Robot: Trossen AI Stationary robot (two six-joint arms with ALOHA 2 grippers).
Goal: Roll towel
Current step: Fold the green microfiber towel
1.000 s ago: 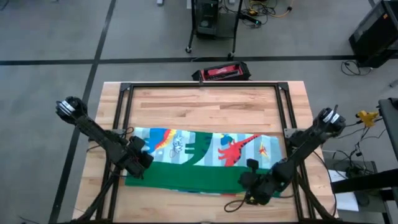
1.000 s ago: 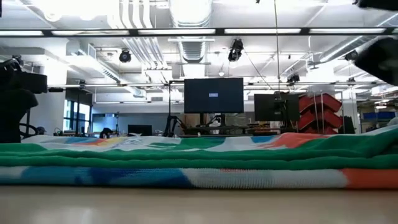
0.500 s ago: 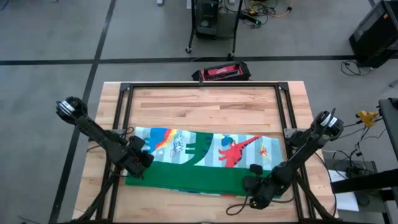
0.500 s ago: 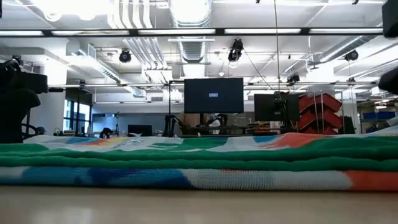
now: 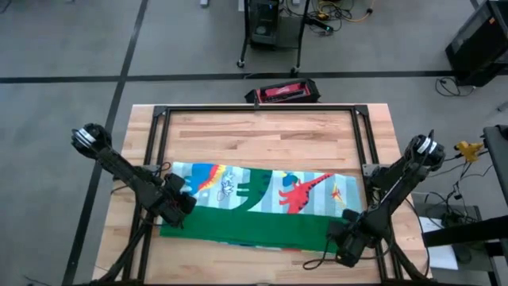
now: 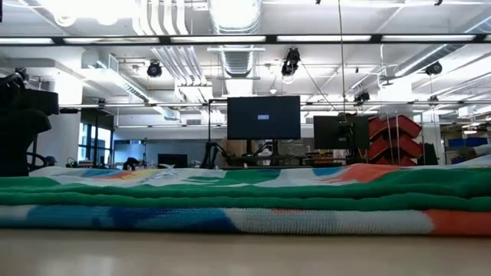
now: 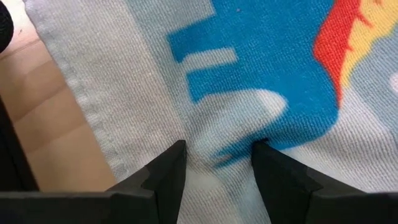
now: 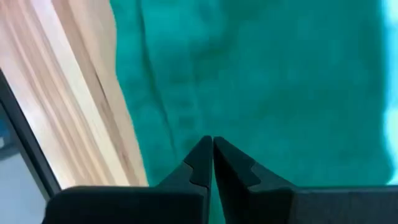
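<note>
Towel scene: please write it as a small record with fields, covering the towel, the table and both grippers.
towel: the towel lies partly folded on the table, green back turned over its near part, dinosaur print showing on the far part
table: wooden table, bare wood beyond the towel
left gripper: the left gripper is at the towel's left end, its fingers apart and pressing on the printed cloth, a small bulge between them
right gripper: the right gripper is shut, empty, above the green part near the towel's right near corner
</note>
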